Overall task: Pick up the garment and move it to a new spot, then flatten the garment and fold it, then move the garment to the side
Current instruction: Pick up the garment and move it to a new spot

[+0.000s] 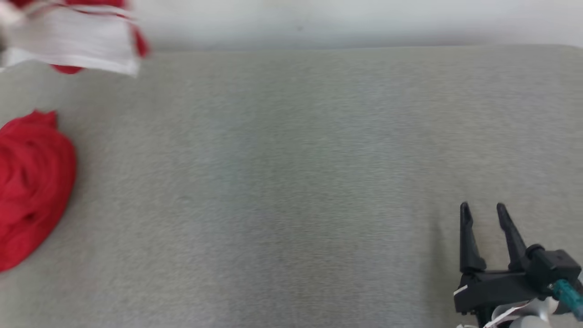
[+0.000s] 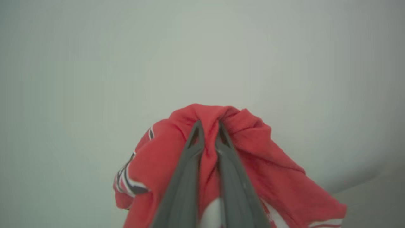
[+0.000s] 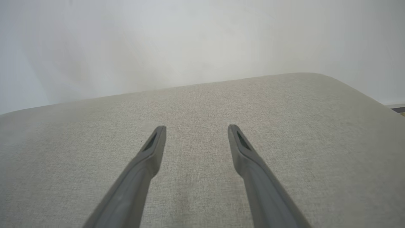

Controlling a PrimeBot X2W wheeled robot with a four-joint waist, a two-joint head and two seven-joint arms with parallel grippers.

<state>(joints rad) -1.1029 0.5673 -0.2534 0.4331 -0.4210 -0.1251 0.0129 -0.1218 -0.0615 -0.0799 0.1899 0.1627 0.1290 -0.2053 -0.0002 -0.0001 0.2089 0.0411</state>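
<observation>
Soft cloth garment, matt woven table cover (coarse)

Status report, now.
Left hand shut on red striped garment. Right hand open, empty, above grey surface. Second red heap lies at left.

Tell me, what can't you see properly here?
Head view: red heap is cut off by the left edge.
Head view: white-and-red thing is blurred, cut off at the top corner.
Left wrist view: garment runs off the bottom edge, partly behind the left end effector.
</observation>
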